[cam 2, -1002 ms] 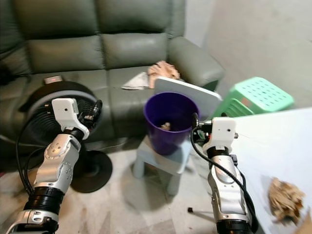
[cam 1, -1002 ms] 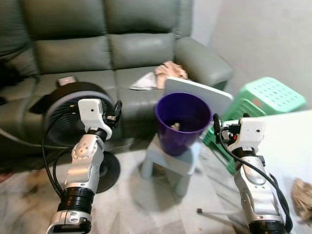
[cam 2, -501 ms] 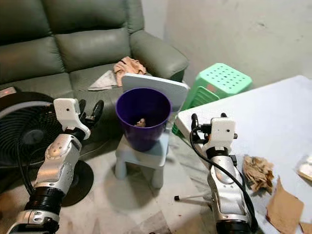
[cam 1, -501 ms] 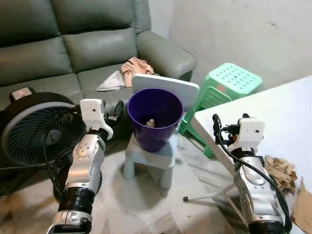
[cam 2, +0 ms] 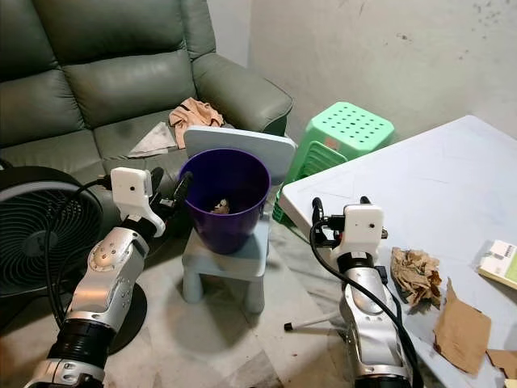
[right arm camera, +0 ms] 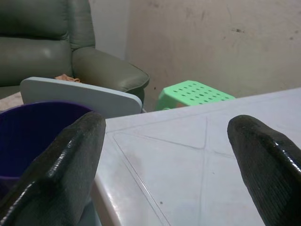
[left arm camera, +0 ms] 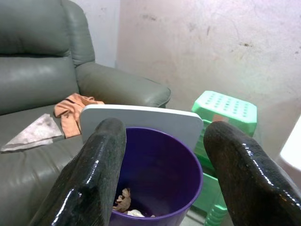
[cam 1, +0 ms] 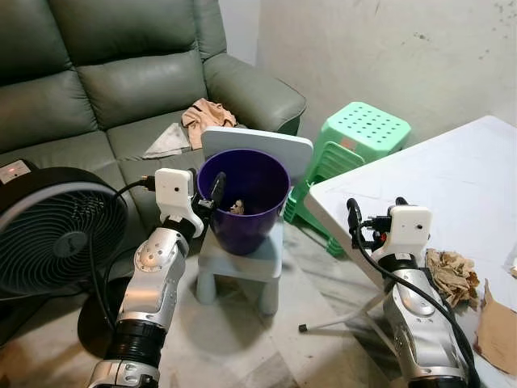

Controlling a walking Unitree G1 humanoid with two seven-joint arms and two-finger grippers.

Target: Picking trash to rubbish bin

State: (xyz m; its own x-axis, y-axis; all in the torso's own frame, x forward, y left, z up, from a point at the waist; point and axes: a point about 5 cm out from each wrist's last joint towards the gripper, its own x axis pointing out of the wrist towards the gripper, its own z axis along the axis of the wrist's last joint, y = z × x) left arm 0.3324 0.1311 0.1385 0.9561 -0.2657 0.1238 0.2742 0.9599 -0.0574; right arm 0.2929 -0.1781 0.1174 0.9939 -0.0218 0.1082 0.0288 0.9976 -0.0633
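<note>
We are seeing a purple rubbish bin (cam 1: 242, 200) standing upright on a small pale stool, with a few scraps lying at its bottom. A crumpled brown wad of paper trash (cam 2: 414, 275) is lying on the white table, well apart from the bin.

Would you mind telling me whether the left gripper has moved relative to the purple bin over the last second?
Yes. The left gripper has come toward the purple bin; its fingertips are still well short of the bin's rim, open.
</note>
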